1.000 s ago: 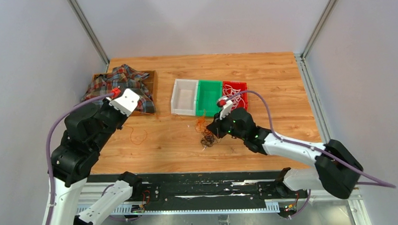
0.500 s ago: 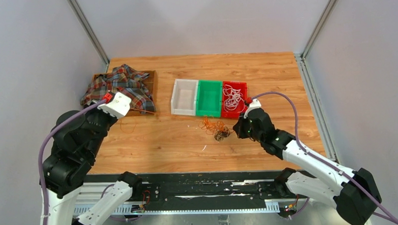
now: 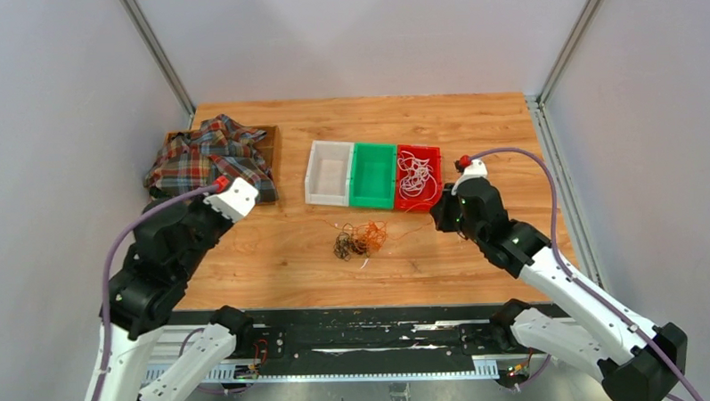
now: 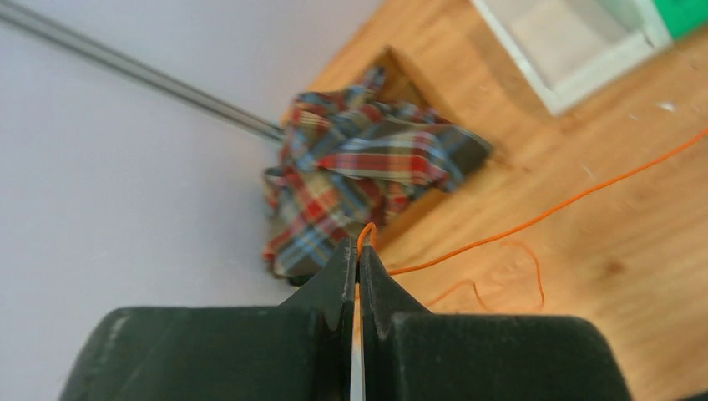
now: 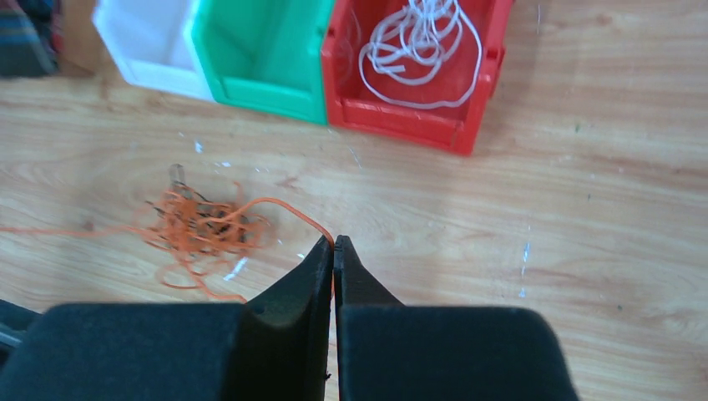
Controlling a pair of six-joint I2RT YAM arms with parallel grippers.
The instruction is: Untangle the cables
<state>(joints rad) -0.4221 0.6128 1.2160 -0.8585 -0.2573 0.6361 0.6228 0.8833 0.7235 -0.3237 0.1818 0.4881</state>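
Note:
A tangle of orange and dark cables (image 3: 359,240) lies on the wooden table in front of the bins; it also shows in the right wrist view (image 5: 203,227). My left gripper (image 4: 359,247) is shut on an orange cable (image 4: 534,219) that runs off to the right over the table. My right gripper (image 5: 333,243) is shut on another orange strand (image 5: 288,209) leading to the tangle. White cables (image 3: 414,173) lie in the red bin (image 3: 433,152); they also show in the right wrist view (image 5: 422,42). In the top view my left gripper (image 3: 220,203) is left of the tangle, my right gripper (image 3: 438,218) to its right.
A white bin (image 3: 317,173), a green bin (image 3: 359,175) and the red bin stand in a row at mid table. A plaid cloth (image 3: 209,154) lies over a brown tray (image 3: 270,159) at the back left. Grey walls close in both sides.
My right gripper has moved right and back, away from the tangle. The tangle has shifted left and spread. My left arm has swung a little to the right.

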